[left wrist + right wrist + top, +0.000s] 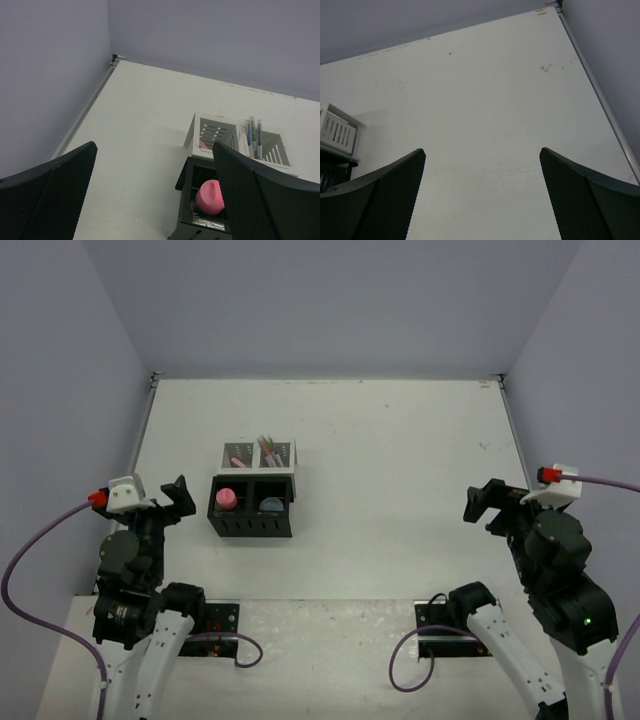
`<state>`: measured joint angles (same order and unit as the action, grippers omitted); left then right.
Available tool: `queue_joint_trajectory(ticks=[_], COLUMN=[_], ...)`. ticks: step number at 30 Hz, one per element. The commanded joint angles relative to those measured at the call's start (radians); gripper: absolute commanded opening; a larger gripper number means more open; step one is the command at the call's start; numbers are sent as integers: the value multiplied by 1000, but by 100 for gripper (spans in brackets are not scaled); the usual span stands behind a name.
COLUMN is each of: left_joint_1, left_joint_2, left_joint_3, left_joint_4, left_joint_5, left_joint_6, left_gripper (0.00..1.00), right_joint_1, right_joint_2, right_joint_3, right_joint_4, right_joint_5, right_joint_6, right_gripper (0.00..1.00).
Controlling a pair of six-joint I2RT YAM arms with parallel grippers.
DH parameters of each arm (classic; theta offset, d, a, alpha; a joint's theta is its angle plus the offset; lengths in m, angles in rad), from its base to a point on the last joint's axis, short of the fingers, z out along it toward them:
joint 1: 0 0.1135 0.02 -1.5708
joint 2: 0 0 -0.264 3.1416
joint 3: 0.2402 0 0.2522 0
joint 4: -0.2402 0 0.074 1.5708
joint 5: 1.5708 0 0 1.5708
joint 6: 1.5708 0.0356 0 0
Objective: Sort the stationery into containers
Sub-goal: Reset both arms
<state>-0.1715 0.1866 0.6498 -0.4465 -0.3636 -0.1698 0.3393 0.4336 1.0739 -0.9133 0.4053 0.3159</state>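
Both our grippers hang open and empty: left gripper (180, 502) near the organiser (250, 527), right gripper (486, 503) well apart. Pens (268, 450) occupy its far-right mesh compartment; pink-capped bottle (226, 498) near-left.

Organiser (337, 132) cropped in right wrist view, pens (268, 448) too small to count

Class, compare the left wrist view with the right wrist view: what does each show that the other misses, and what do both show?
Only the left wrist view: the pink-capped bottle and the pens inside the organiser. Only the right wrist view: the far right corner of the table. Both: the table, the organiser and an open gripper: left gripper, right gripper respectively.
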Motion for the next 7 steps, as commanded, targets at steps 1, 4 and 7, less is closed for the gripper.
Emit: queue_joint_trajectory(ticks=[1, 4, 7], left_joint_1=[-3, -3, -3], left_joint_2=[16, 20, 23], left_joint_3=[-12, -11, -10], left_joint_4=[43, 45, 52], left_joint_5=[33, 36, 38], left_joint_6=[36, 33, 32], left_gripper=[100, 100, 100], right_joint_1=[-3, -3, -3], right_joint_2=[-27, -40, -64], right_joint_3=[-2, -1, -5], right_joint_4=[23, 25, 36], right_joint_5=[-32, -34, -34], right_joint_6=[-26, -29, -32], right_gripper=[99, 99, 99])
